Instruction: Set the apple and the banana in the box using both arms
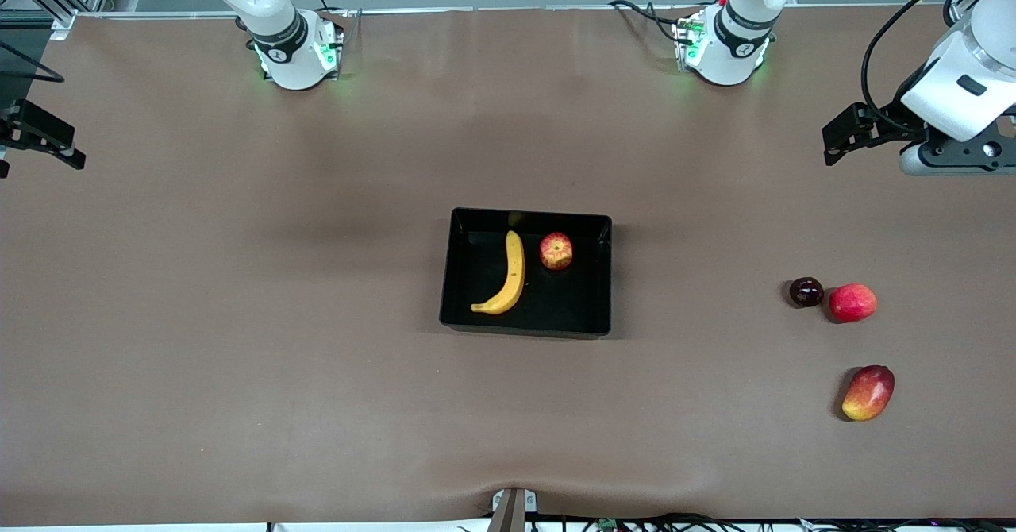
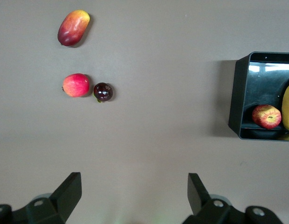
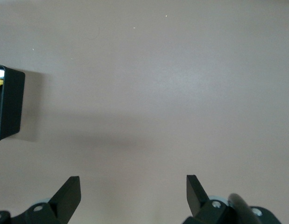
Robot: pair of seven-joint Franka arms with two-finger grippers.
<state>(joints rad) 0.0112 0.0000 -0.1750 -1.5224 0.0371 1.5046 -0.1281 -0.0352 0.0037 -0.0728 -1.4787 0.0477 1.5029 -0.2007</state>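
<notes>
- The left gripper [image 2: 132, 196] hung over bare table [image 1: 238, 318] at the left arm's end, at the right edge of the front frame, its fingers [image 2: 69, 191] spread wide with nothing between them.
- The right gripper [image 3: 132, 193] hung over the table's right-arm end, at the left edge of the front frame, also parted and empty; both arms waited well apart from the fruit.
- In the left wrist view the box [image 2: 237, 98] sat at the right edge of the frame, well apart from the gripper; in the right wrist view only a corner of it showed at the left edge.
- The box [image 1: 460, 278], a shallow black tray with low walls and a glossy inside, lay at the centre of the front frame.
- The banana [image 1: 508, 278], long, curved and yellow, lay inside the box toward the right arm's end.
- The apple [image 1: 556, 251], small, round, red with yellowish streaks, sat in the box just beside the banana's upper end, apart from it.
- In the lower right of the front frame, outside the box, lay a dark round fruit [image 1: 806, 291] close beside a pinkish-red fruit [image 1: 852, 302], and lower down a red-yellow mango [image 1: 868, 392].
- In the left wrist view the frame's edge cut the banana to a sliver; in the front view the right gripper was mostly cut off.
</notes>
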